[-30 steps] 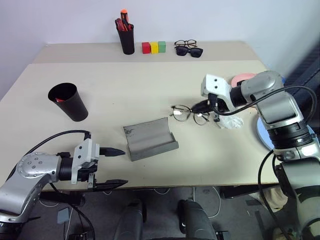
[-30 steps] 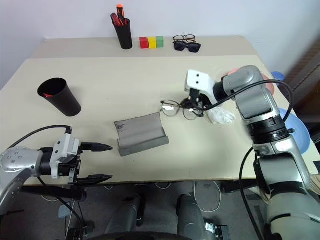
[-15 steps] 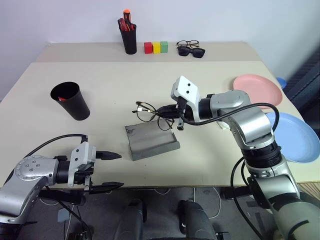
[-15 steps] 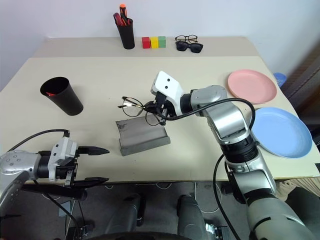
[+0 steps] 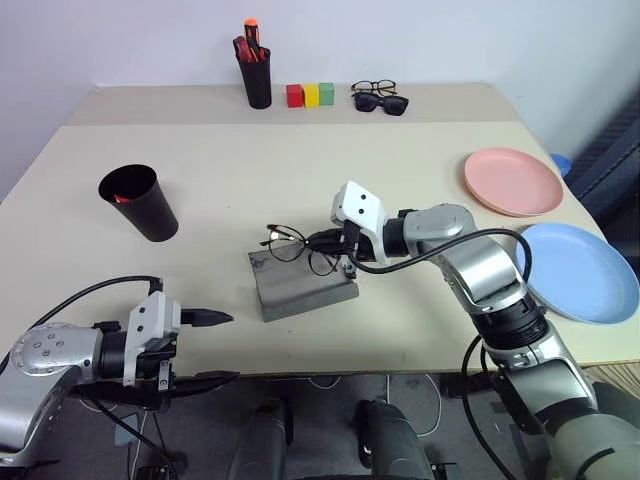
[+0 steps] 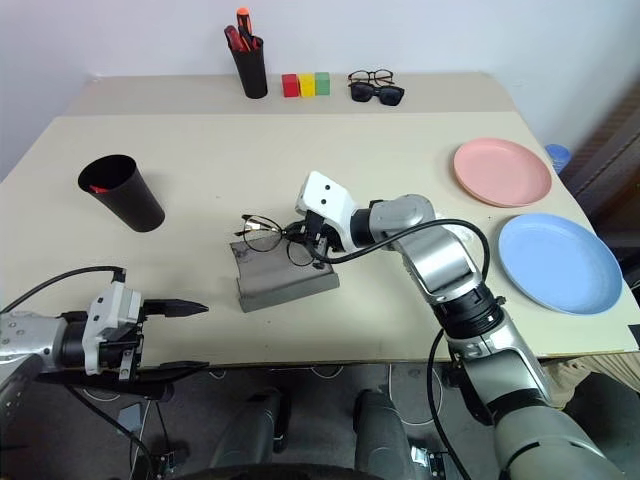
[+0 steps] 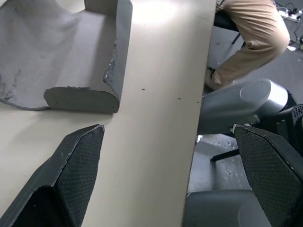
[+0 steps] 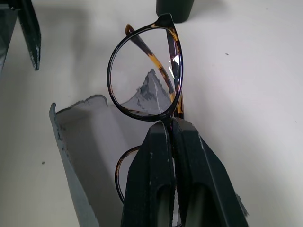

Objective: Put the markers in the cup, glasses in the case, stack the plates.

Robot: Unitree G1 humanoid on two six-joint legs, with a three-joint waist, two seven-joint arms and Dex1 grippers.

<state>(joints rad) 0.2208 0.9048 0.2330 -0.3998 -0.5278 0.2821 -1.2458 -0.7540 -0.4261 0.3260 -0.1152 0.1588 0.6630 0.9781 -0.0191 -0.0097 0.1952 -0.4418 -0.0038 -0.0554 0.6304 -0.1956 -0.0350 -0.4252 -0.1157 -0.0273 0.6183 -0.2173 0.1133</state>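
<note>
right end effector (image 5: 335, 243) clamped shut on the glasses (image 5: 296, 248) at the bridge, hanging over the open case (image 5: 302, 284) mid worktop (image 5: 300, 170), left end effector (image 5: 208, 347) wide open and empty, could easily snag the case rim.

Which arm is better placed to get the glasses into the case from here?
Right. The right gripper is already shut on the glasses, holding them above the open case. The left gripper is open and holds nothing, at the table's near edge, well short of the case.
</note>
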